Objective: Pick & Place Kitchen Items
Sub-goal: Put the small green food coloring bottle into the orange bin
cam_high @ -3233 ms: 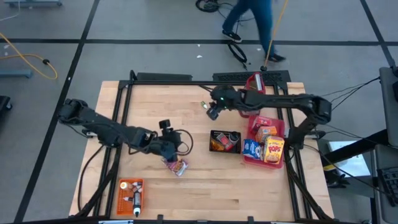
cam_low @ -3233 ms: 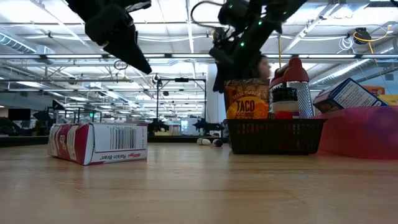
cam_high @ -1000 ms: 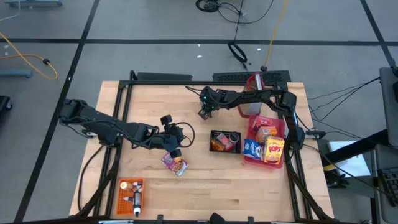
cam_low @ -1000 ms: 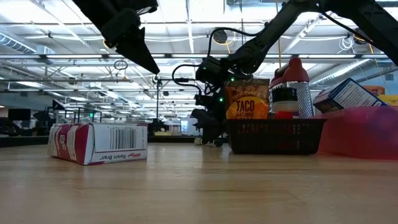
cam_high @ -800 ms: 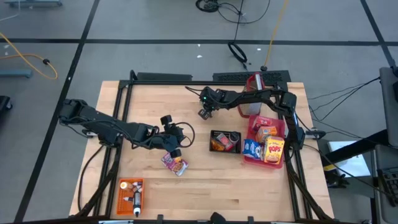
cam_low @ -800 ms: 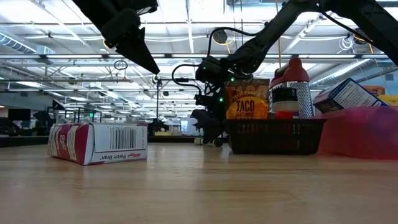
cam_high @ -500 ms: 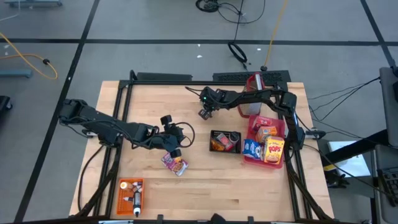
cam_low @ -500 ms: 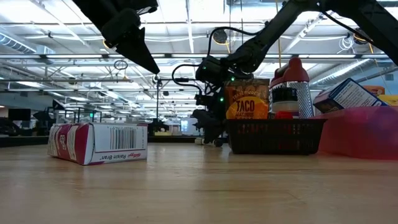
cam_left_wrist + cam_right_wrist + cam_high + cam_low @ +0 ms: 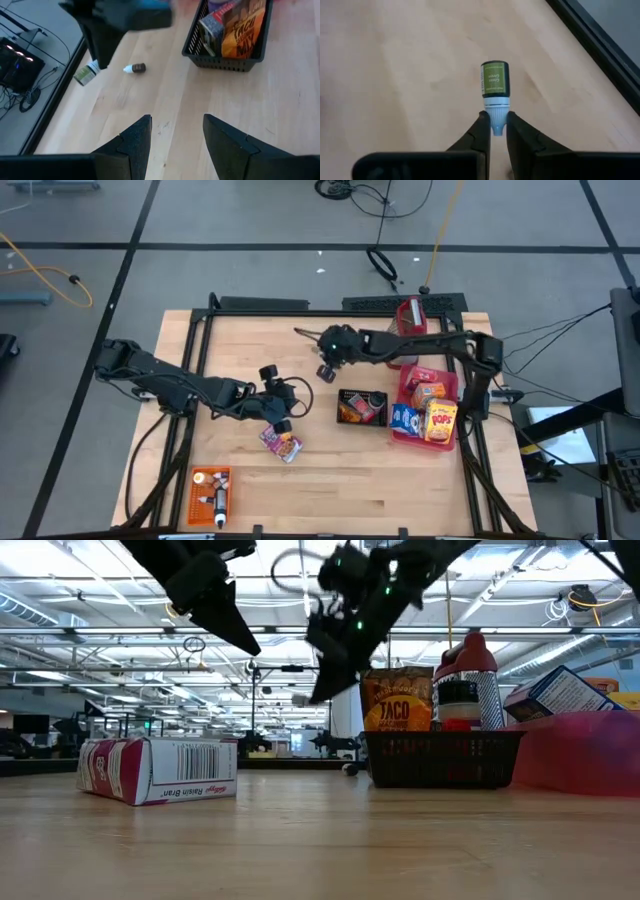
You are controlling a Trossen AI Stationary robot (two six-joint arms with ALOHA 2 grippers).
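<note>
Green-labelled mini bottle is hanging from my right pincer; fingers are pinching its white cap end, label end pointing away from me, whole thing off the bench; in the high view that pincer is sitting over the far-middle of the bench, just left of the black mesh basket.

My left pincer is hovering w/ fingers spread apart, gripping nothing; it's above the bench centre-left, right by the red Raisin Bran box, which is lying flat on the wood; low view is showing the same box on its side, barcode facing the cam.

Left wrist view is looking across at one more small bottle lying on the bench near its far edge: a brown one; the basket is standing beyond it w/ an orange taco mix packet upright inside.

Red tray at bench right is holding a Pops box, a blue box & an orange-red box; a red-topped metal grater is standing behind it; orange crate is sitting at the near-left corner w/ small items inside, too small to tell apart.
</note>
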